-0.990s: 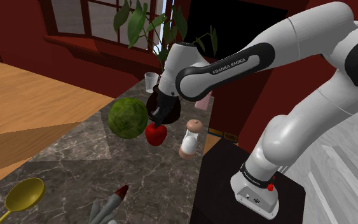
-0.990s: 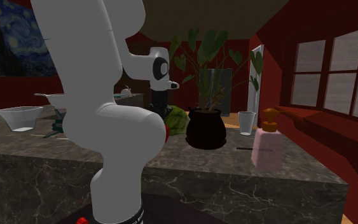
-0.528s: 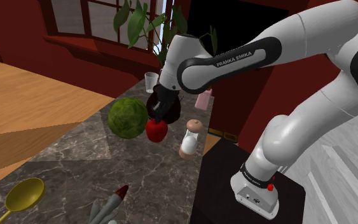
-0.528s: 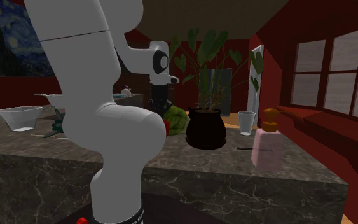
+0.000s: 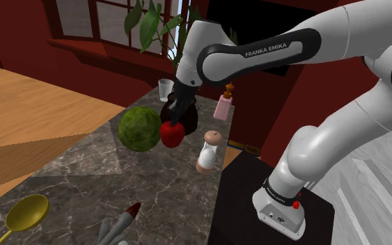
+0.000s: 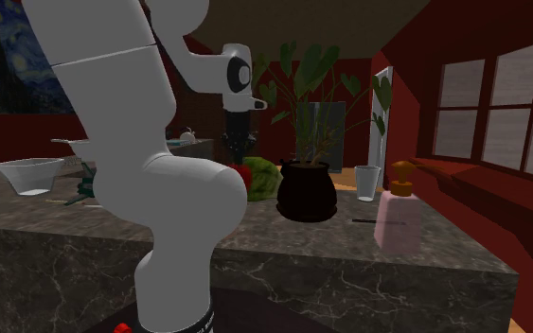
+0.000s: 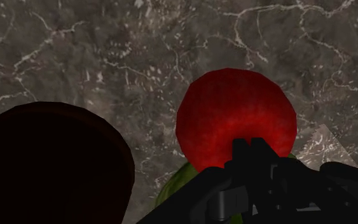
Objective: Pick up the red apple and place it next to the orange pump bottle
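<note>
The shoulder view looks steeply down over the counter (image 5: 152, 188) from beside the stand (image 5: 239, 198) at lower right, the second exterior view sits low behind the arm (image 6: 160, 189) facing level across that counter, and the wrist view hangs close above it, all three sharing the apple (image 7: 234, 121) and plant pot (image 6: 307, 194).

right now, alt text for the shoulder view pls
The black end effector of a white arm holds a red apple over a dark marble counter, beside a round green vegetable. A pink pump bottle with an orange top stands farther back.

Red apple (image 6: 243, 174) under jaws, pump bottle (image 6: 393, 223) apart
</note>
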Action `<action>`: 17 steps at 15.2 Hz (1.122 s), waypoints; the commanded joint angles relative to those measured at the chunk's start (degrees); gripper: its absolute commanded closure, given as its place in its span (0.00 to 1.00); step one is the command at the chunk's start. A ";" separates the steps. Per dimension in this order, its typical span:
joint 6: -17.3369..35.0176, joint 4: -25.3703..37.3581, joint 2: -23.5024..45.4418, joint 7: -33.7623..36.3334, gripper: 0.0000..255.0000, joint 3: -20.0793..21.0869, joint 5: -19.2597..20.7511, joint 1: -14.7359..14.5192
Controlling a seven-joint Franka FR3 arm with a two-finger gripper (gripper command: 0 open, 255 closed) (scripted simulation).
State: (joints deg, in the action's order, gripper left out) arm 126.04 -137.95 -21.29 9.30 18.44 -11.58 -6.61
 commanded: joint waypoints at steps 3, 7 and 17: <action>-3.35 2.35 -1.00 0.21 1.00 -0.33 0.16 0.04; -6.56 4.82 -1.76 0.36 1.00 -0.69 0.36 0.13; -14.38 11.75 -2.66 0.84 1.00 -1.47 0.95 0.43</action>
State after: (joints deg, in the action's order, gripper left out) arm 112.49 -126.89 -23.82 10.04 17.01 -10.66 -6.18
